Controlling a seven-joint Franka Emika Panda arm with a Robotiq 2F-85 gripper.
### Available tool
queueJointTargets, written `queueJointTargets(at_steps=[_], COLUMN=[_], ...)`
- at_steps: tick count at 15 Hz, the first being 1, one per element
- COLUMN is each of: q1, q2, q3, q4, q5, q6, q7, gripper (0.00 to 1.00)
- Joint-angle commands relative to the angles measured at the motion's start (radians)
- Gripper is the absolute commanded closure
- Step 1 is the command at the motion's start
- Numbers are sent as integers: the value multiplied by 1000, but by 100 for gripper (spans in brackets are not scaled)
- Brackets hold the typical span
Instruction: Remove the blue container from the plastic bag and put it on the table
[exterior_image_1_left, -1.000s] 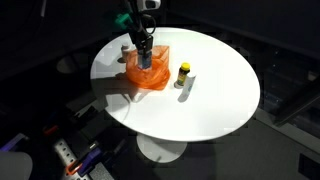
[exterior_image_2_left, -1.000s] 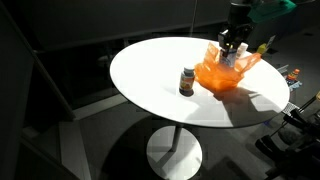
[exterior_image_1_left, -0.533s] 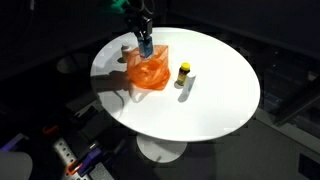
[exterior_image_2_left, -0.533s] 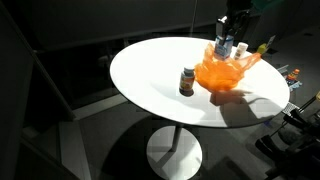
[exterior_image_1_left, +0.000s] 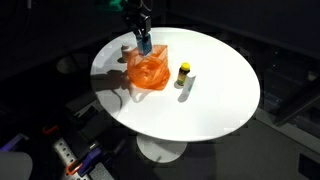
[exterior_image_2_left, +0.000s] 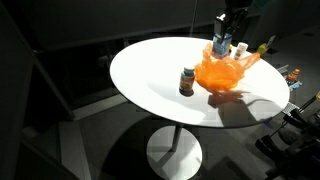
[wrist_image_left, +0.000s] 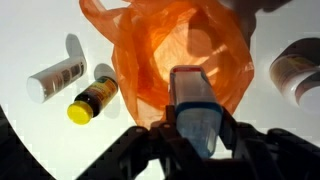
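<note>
A second ago your gripper was sunk in the mouth of the orange plastic bag. Since then it has risen, and over the last half second it has barely moved. The blue container has come up with it. In both exterior views it now hangs above the bag's upper edge, near the top centre of one frame and at the upper right of the other. In the wrist view the container fills the lower centre, with a dark finger pressed on each side of it, so the jaws are closed on it and the grip looks square. The bag sits open behind it and does not seem to be clinging. By my reading the extraction is done, and only the placement on the white table is left. You are directly over the bag, so carry the container sideways before you lower it. Keep away from the yellow-capped bottle and the white bottle lying at the left of the wrist view.
</note>
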Motion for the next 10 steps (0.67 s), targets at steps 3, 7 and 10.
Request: queueJointTargets(at_steps=[3, 7, 10], q1=[0, 21, 30], q2=[-22, -48, -59], q3=[13, 23, 36], q4=[-14, -28, -33], q5=[-48, -144, -198], q6=[6, 22, 40], q7=[20, 52, 74], gripper=[81, 81, 81])
